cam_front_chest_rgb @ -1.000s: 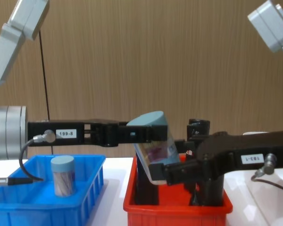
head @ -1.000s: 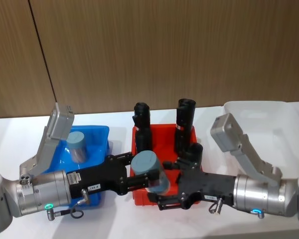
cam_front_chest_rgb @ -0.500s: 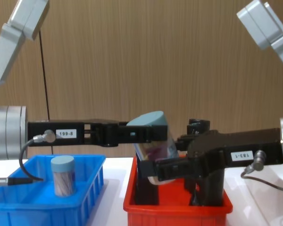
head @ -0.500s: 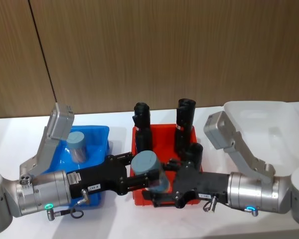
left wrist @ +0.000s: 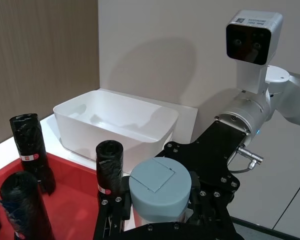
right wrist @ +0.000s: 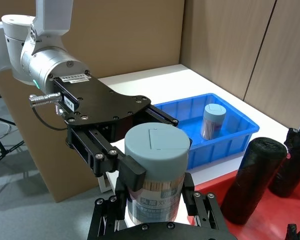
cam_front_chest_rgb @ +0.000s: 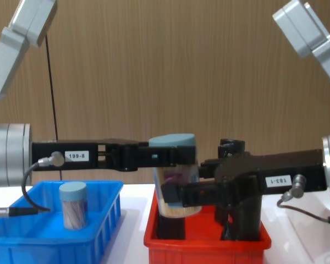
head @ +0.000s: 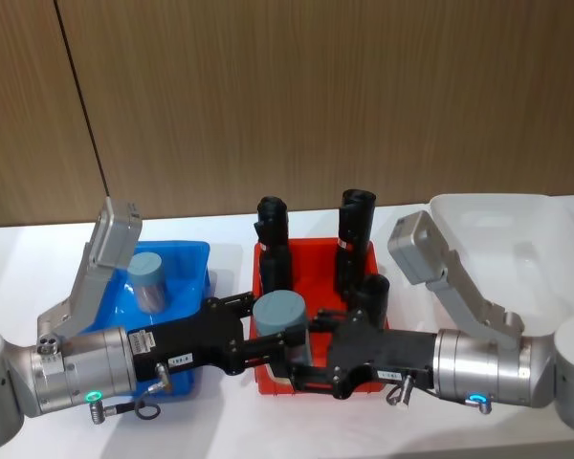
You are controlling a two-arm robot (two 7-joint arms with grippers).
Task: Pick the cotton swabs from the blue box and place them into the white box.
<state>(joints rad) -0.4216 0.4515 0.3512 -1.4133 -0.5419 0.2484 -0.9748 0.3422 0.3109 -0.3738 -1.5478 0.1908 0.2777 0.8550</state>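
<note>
One jar of cotton swabs (head: pixel 282 314) with a pale blue lid hangs upright above the red bin, held from both sides. My left gripper (head: pixel 271 337) is shut just under its lid (cam_front_chest_rgb: pixel 172 142), and my right gripper (cam_front_chest_rgb: pixel 179 195) is shut on its lower body. The wrist views show the jar (left wrist: pixel 159 187) (right wrist: pixel 155 170) clamped between both sets of black fingers. A second jar (head: pixel 148 280) stands upright in the blue box (head: pixel 187 251), also seen from the side (cam_front_chest_rgb: pixel 73 204). The white box (head: pixel 488 206) sits at the far right, with nothing showing inside.
The red bin (head: pixel 311 247) lies between the blue and white boxes, directly under the held jar, with four tall black rolls (head: pixel 357 215) standing in it. Both forearms lie low over the table's front. A wooden wall stands behind.
My right gripper slid left and closed on the jar's lower body. The jar, tilted before, now stands upright. The left arm has not moved.
</note>
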